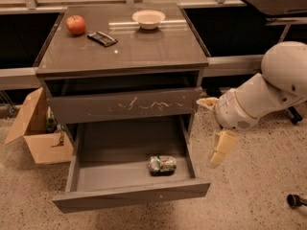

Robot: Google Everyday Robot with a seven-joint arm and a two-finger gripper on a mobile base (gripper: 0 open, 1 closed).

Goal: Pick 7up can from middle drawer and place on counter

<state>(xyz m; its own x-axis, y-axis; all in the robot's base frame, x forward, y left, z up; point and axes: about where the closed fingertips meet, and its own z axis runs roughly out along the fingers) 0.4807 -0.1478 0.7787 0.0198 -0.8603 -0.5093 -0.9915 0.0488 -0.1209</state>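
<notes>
In the camera view, the hand (207, 132) hangs off the bench's (144, 56) front right corner, lower than the top and outside the cabinet. Its two cream fingers (223, 147) are spread well apart with nothing between them.

The 7up can (162, 164) lies on its side in the pulled-out middle drawer (129, 195). It sits below and forward of the bench's front edge, toward the right corner and near the drawer's right wall.

The likeliest trouble is the can itself. Lying on its side it is round, and a touch from one finger before the other could roll it along the drawer floor and out of the grasp.

The drawer's right wall stands between the hand and the can. A path straight across from here could catch that wall and jolt the drawer. The scratched drawer front (124, 107) juts over the back of the open drawer, so a reach from too far back may knock it.

On the way up, a can raised close under the front edge could strike the overhang and slip, and too hard a squeeze could dent its thin wall.

For the set-down, the apple (76, 24) and dark packet (102, 38) occupy the back left corner and the bowl (148, 18) sits at the back edge. A careless placement could bump them, and the front right part looks safer.
</notes>
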